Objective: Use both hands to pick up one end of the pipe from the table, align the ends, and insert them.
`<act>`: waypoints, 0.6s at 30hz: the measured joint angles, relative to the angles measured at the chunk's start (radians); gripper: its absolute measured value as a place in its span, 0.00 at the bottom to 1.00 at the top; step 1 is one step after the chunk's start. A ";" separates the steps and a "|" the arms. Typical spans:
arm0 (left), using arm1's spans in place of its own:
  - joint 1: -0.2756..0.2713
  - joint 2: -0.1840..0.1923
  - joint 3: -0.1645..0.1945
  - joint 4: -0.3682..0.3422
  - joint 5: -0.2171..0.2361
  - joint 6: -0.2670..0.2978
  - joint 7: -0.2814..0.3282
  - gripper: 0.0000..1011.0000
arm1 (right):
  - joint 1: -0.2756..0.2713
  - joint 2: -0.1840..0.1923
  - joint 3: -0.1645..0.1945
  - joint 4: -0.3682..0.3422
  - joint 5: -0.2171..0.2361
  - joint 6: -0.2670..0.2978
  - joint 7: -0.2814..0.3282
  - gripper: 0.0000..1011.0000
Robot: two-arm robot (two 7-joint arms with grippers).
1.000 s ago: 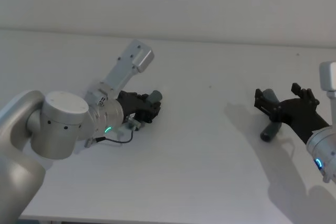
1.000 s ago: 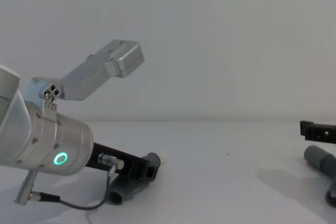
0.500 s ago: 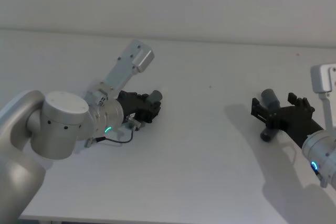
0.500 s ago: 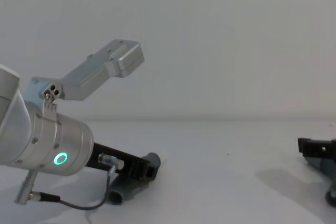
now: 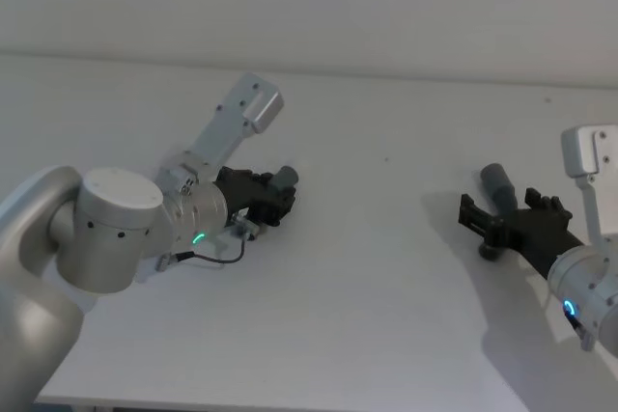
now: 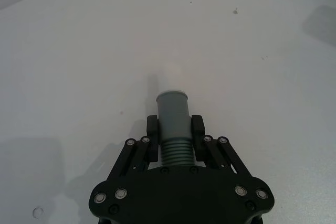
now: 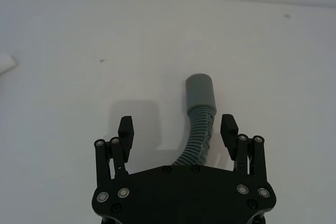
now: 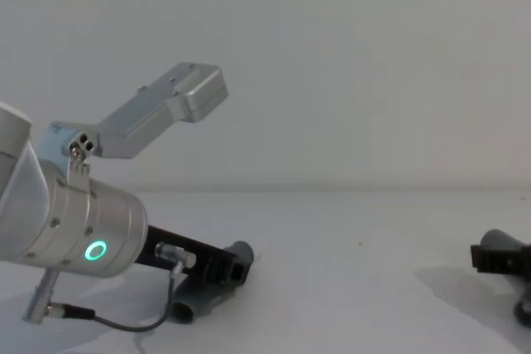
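Grey pipe (image 7: 198, 140), left end effector (image 6: 175, 129) clamping one cuff (image 6: 173, 109), right end effector (image 7: 177, 128) wide around other.

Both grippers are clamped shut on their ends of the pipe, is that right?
Not quite. The left gripper is shut on its end of the pipe, but the right gripper is open, straddling the pipe without gripping it, as the right wrist view shows.
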 joint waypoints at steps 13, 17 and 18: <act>0.000 0.000 0.000 0.000 0.000 0.000 0.000 0.36 | 0.010 -0.028 0.016 0.030 0.005 0.025 -0.010 0.99; 0.000 0.000 0.000 0.000 0.000 0.000 0.000 0.36 | 0.014 -0.036 0.021 0.039 0.006 0.031 -0.010 0.99; 0.000 0.000 0.000 0.000 0.000 0.000 0.000 0.36 | 0.015 -0.037 0.022 0.042 0.006 0.033 -0.010 0.99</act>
